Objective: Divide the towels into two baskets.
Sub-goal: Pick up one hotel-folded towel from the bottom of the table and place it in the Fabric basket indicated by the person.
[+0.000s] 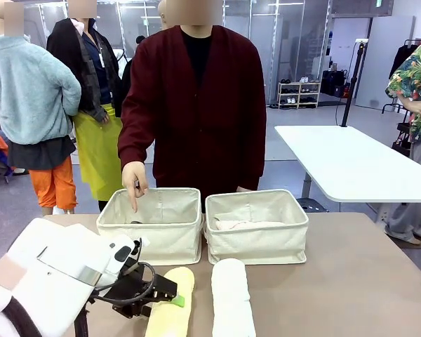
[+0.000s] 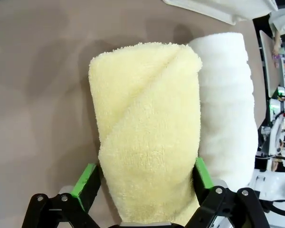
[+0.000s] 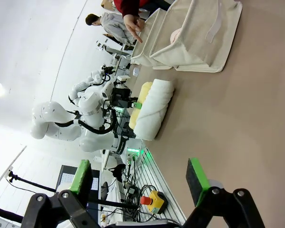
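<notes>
A: Left wrist view: left gripper [image 2: 145, 178] clamped on yellow towel [image 2: 145, 114], on table [image 2: 38, 71] beside white towel [image 2: 225, 109]; right gripper [image 3: 140, 175] agape, empty. Risk?
B: Lifted, the roll may sag or unfurl.

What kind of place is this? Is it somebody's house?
Probably a robot lab or workshop, not a home. A white robot arm works at the brown table, a red stop button sits among cables, and a plain white worktable stands behind.
</notes>
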